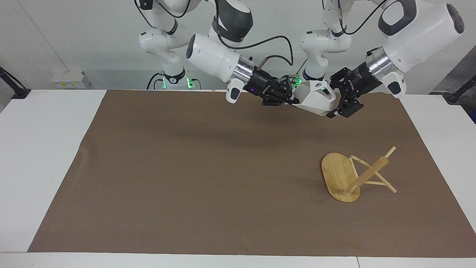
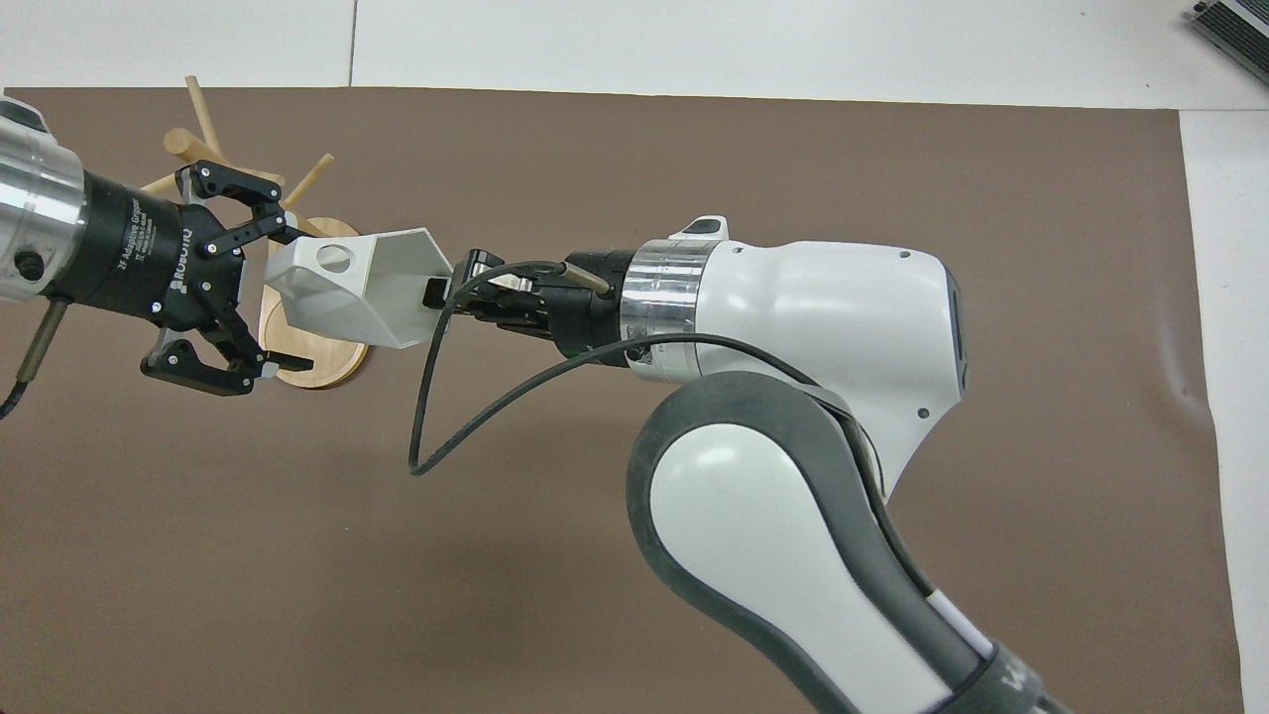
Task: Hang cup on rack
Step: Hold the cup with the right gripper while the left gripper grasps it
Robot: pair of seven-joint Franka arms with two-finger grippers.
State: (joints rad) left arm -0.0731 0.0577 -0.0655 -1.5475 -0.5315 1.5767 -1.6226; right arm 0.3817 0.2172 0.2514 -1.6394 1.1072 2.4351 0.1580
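Note:
The white faceted cup (image 1: 315, 99) is held in the air on its side over the brown mat (image 1: 186, 167). My right gripper (image 1: 293, 100) is shut on the cup's rim. The cup's handle, with its round hole (image 2: 335, 262), points toward my left gripper (image 1: 332, 101). My left gripper is open, with one finger on each side of the cup's handle end. In the overhead view the cup (image 2: 352, 293) sits between the right gripper (image 2: 451, 290) and the left gripper (image 2: 288, 302). The bamboo rack (image 1: 340, 175) sits on the mat, farther from the robots than the cup.
The brown mat covers most of the white table (image 1: 44, 156). In the overhead view the cup and left gripper cover part of the rack's base (image 2: 327, 362). Its post and pegs (image 2: 198, 149) show above them. The right arm's black cable (image 2: 436, 416) hangs below its wrist.

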